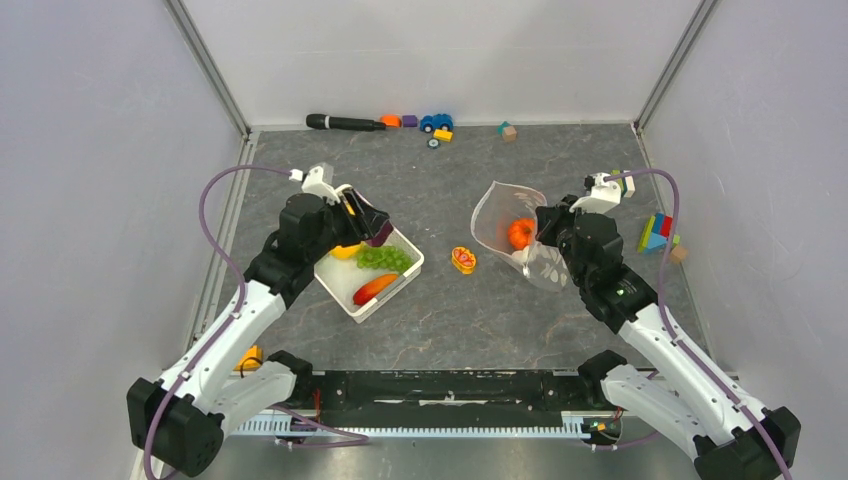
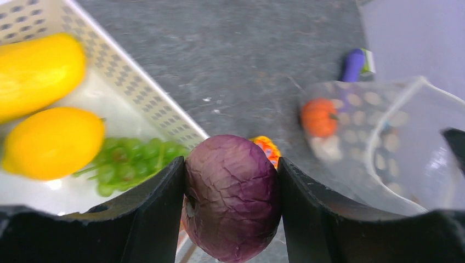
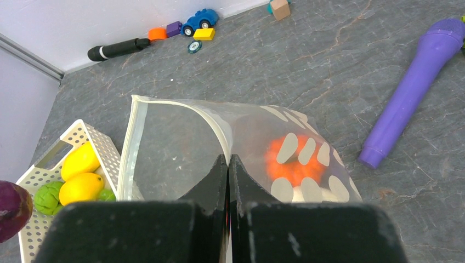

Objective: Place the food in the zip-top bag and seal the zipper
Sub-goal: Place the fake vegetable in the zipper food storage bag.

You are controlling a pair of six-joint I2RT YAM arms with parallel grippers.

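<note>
The left pincer clamps the purple onion; the right pincer pinches the zip-top bag, with the orange pumpkin just beyond.

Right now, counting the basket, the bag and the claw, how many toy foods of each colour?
Yellow, long fruit and round fruit: 2
Green, grapes and pepper: 2
Orange pumpkin: 1
White garlic: 1
Purple onion, in left claw: 1
Red chili: 1
Total: 8

White lattice basket, blk cylinder + blue toy car at back, purple toy microphone on table
</note>
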